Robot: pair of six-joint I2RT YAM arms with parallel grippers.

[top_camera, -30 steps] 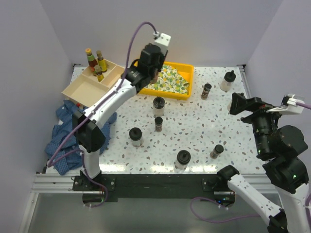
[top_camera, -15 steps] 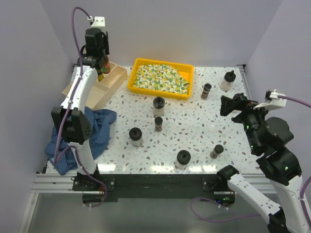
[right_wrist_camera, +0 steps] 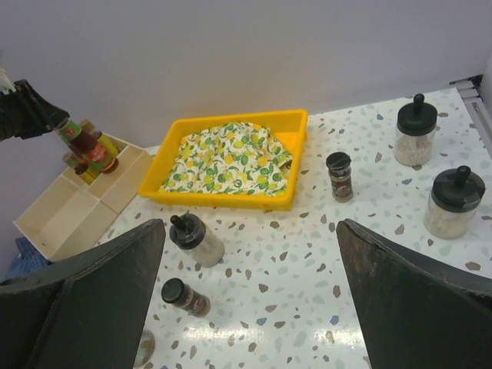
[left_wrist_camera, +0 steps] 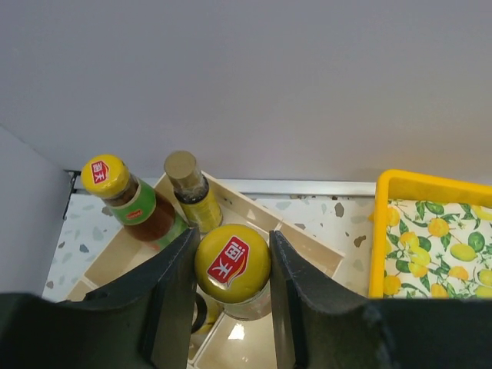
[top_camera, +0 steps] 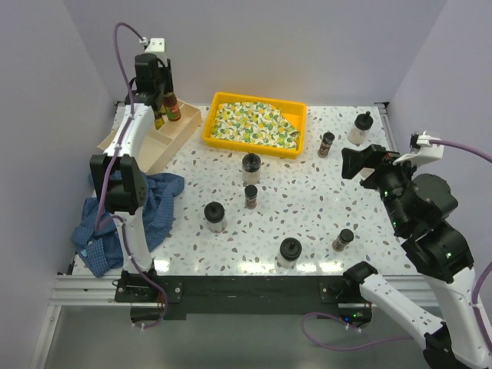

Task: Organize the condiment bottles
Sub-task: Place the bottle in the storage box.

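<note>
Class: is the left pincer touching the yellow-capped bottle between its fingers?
Touching. Left wrist view: the left pincer clamps the yellow-capped bottle, no gap either side.

A yellow-capped sauce bottle (left_wrist_camera: 232,265) stands upright between the left fingers (left_wrist_camera: 173,300), pinched on both sides. Just beyond them a brown bottle (left_wrist_camera: 142,207) with a yellow cap leans left, with a slim yellow bottle (left_wrist_camera: 192,192) beside it. Ahead of the wide-spread right fingers (right_wrist_camera: 100,307), all standing: a clear knob-capped jar (right_wrist_camera: 196,240), a brown spice jar (right_wrist_camera: 184,297), a second spice jar (right_wrist_camera: 339,175) and two more clear jars, a far clear jar (right_wrist_camera: 415,132) and a nearer clear jar (right_wrist_camera: 455,204).
</note>
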